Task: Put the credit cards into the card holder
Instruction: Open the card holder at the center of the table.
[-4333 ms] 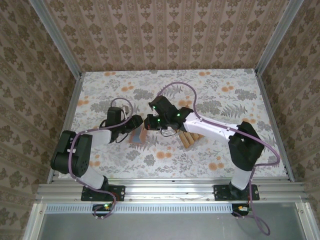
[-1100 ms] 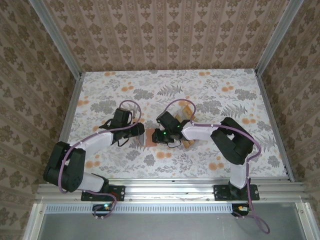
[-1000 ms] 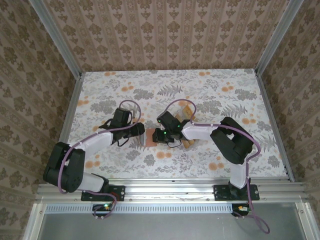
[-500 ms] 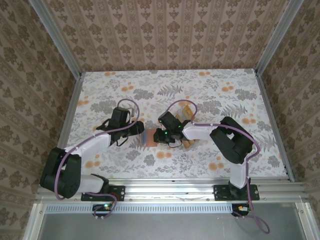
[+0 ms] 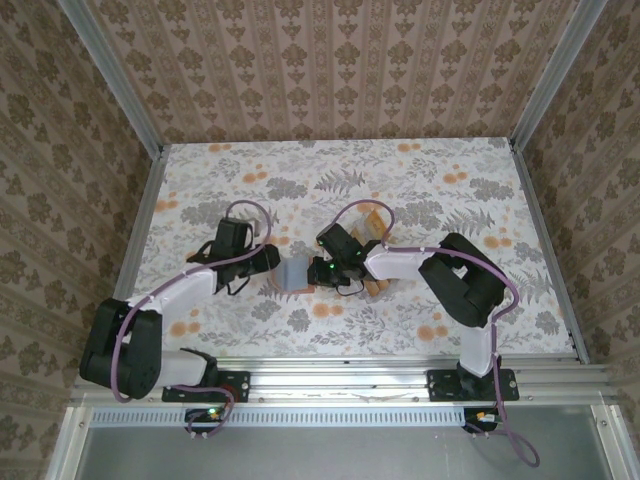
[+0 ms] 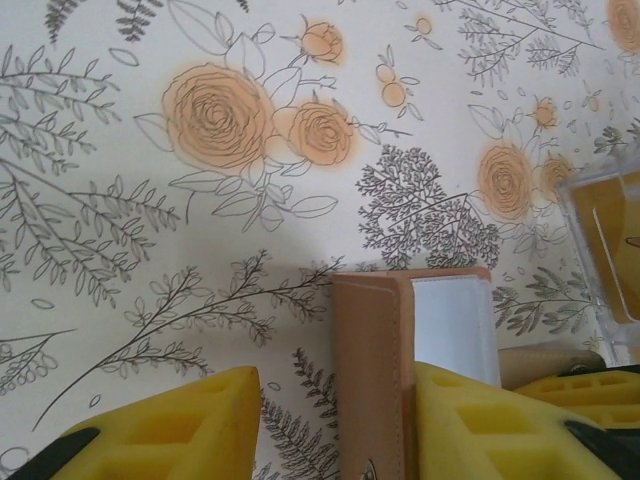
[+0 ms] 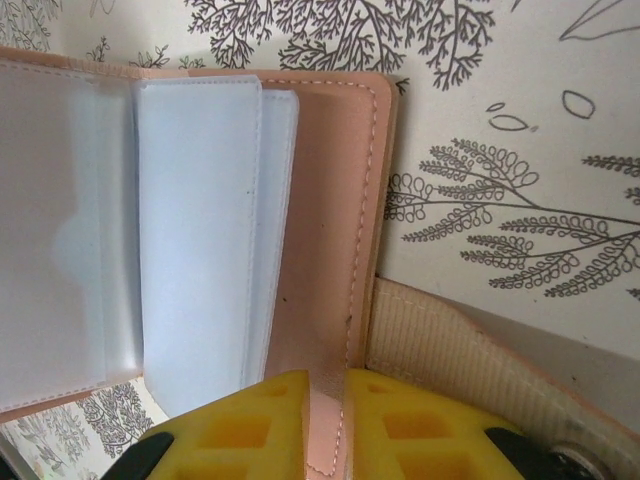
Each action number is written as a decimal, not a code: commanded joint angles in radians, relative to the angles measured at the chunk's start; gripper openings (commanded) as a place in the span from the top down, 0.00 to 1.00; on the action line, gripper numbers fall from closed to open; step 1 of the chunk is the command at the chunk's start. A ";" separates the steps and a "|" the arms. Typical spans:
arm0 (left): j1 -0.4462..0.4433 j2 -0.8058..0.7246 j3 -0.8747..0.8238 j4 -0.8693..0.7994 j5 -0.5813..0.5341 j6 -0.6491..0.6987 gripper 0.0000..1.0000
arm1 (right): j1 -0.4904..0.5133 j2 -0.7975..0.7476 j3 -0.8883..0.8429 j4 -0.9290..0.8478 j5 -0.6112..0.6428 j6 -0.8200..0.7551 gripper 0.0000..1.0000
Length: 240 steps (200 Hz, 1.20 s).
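Nearest the bases, the thin tan-orange rectangular credit cards (image 5: 374, 288) lie on the floral table (image 5: 450, 180), partly under the right arm, none yet lifted. Just beyond them the small salmon-brown leather-like card holder (image 5: 293, 273) sits between the two tools. It now shows grey lining upward where half a second ago only a narrow strip of it faced the overhead camera, so it has been spread open. The right gripper (image 7: 325, 388) is pinched narrow on the cover's stitched edge, pinning it. The left gripper (image 6: 335, 400) stands wide, the other cover edge loose between its pads. The clear sleeves (image 7: 200, 230) look reachable, so loading can probably begin. Farther back lies an orange rectangle (image 5: 372, 216), perhaps another card.
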<state>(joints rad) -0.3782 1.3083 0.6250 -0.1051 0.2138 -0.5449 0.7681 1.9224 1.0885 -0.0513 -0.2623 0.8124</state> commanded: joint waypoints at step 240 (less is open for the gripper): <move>0.048 -0.058 -0.023 0.069 0.106 -0.052 0.68 | 0.027 0.045 0.156 -0.092 -0.026 -0.018 0.78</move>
<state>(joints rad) -0.3321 1.2663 0.5629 -0.0048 0.2974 -0.6037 0.7952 1.9236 1.2491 -0.1562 -0.2672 0.7658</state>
